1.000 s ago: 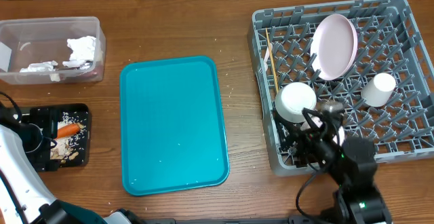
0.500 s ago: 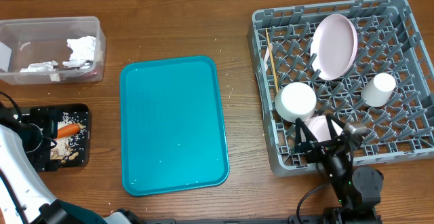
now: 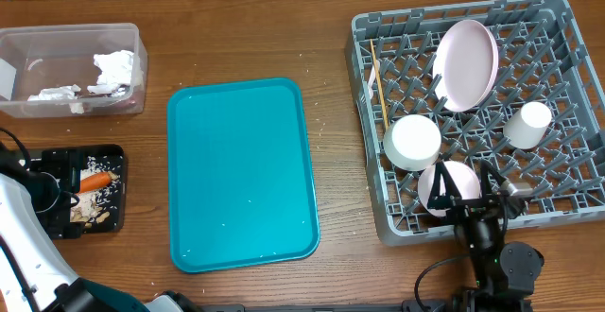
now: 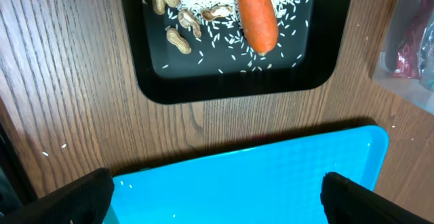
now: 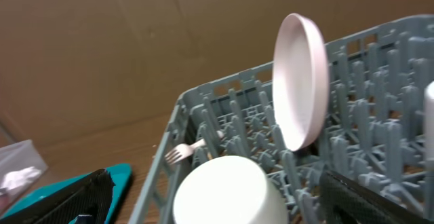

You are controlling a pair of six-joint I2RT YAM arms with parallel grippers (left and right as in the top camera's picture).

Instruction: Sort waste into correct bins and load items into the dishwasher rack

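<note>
Left gripper (image 4: 217,200) and right gripper (image 3: 470,192) spread wide, empty, latter by seemingly pink bowl (image 3: 458,174).

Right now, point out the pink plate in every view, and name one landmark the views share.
Overhead: the pink plate stands on edge in the upper middle of the dishwasher rack.
Left wrist: not in it.
Right wrist: the plate stands upright, right of centre, among the rack's pegs.
Shared landmark: the teal tray, at the centre overhead, along the bottom in the left wrist view, and at the lower left in the right wrist view.
</note>
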